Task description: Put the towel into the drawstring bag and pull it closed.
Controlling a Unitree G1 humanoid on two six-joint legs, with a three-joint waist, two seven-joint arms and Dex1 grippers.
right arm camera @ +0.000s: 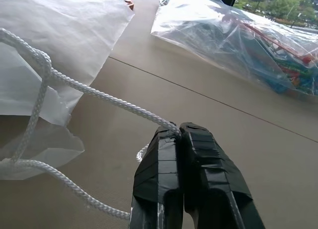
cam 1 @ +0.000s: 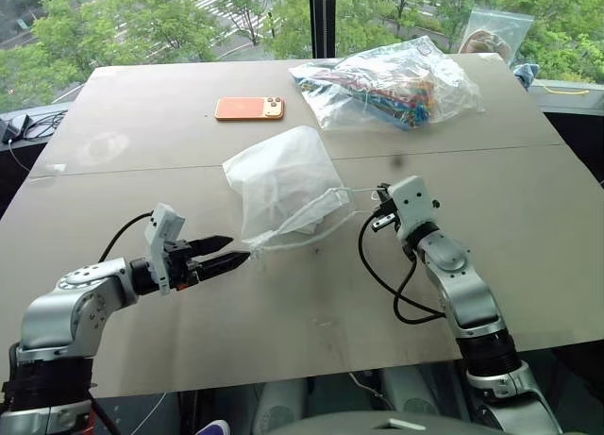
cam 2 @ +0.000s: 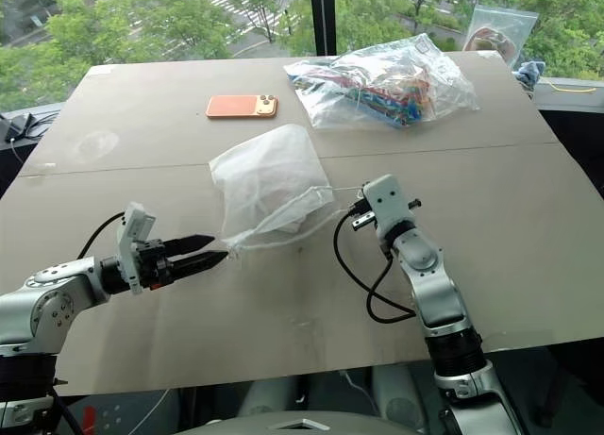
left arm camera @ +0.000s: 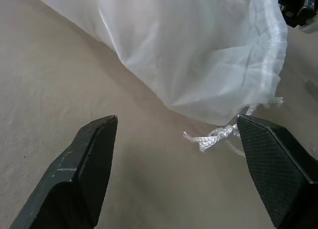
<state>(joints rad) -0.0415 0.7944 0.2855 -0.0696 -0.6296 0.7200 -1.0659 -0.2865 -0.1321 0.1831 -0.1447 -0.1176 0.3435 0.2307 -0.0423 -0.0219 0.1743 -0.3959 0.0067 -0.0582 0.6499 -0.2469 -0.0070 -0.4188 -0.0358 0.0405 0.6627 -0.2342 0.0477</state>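
I have the grey tabletop [cam 1: 283, 312] in front of me, with a clear plastic bag of colourful items [cam 1: 387, 81] at about one o'clock on the far side and an orange phone [cam 1: 249, 108] near twelve; the drawstring bag [cam 1: 283, 185] lies at the middle, neck turned toward me and to the right, its body puffed and lumpy; I judge the towel sits inside it, though through the thin fabric I cannot make out the cloth itself; my right gripper [right arm camera: 180, 132] sits at three o'clock of the bag, jaws pressed fully together on the white cord [right arm camera: 99, 95], which runs taut from the gathered neck to the fingertips; my left gripper [cam 1: 225, 251] is at seven o'clock of the bag, just off its near corner, jaws spread wide and holding nothing, with the frayed cord end [left arm camera: 211, 135] lying on the tabletop between the fingers' line and the neck; so I read the step in hand as the closing pull, the neck being part gathered but not cinched; the next move calls for the left gripper to pin the bag's neck or take that loose end while the right draws the cord away toward three o'clock, steadily, lest the light bag merely slide along.
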